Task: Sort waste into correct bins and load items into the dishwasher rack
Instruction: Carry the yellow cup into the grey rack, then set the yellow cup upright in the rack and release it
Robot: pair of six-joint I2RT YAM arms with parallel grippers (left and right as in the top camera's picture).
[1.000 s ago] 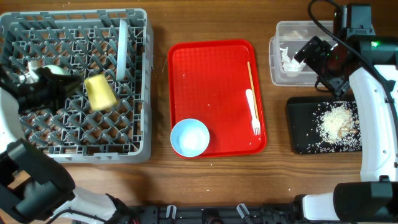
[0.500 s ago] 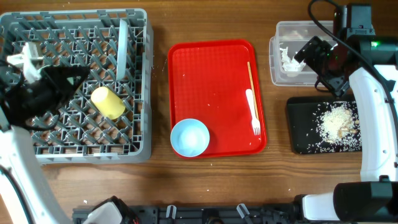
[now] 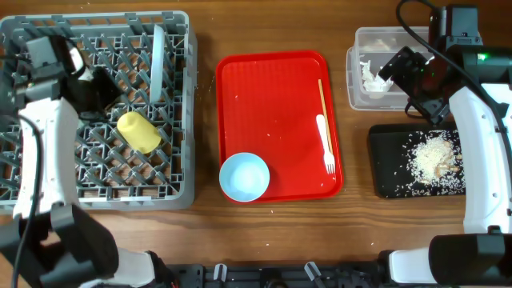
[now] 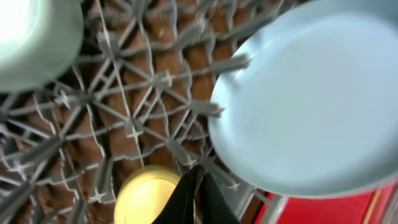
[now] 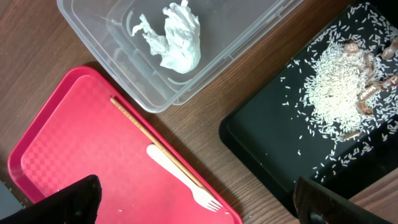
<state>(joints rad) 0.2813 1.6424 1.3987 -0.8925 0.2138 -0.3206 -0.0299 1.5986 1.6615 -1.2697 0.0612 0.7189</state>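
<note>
The grey dishwasher rack [image 3: 96, 188] fills the left side. A yellow cup [image 3: 138, 132] [image 4: 144, 198] lies on its side among the pegs, and a pale plate [image 3: 158, 54] [image 4: 317, 93] stands on edge near it. A pale bowl [image 4: 31, 37] shows in the rack in the left wrist view. My left gripper [image 3: 102, 84] [image 4: 198, 199] hovers over the rack beside the cup, shut and holding nothing. Another bowl [image 3: 244, 177] and a white fork [image 3: 325, 142] [image 5: 180, 180] lie on the red tray. My right gripper [image 3: 412, 84] [image 5: 199, 205] hangs wide open between the bins.
A clear tub [image 3: 356, 88] [image 5: 93, 18] holds a crumpled tissue [image 3: 370, 76] [image 5: 177, 40]. A black tray [image 3: 384, 176] [image 5: 261, 143] carries rice [image 3: 432, 156] [image 5: 336, 87] and brownish scraps. On the red tray [image 3: 272, 104], a thin wooden stick [image 3: 322, 100] lies beside the fork.
My left gripper has let go of the yellow cup, which now lies in the rack, and has pulled back toward the rack's far left. The right arm has not moved.
</note>
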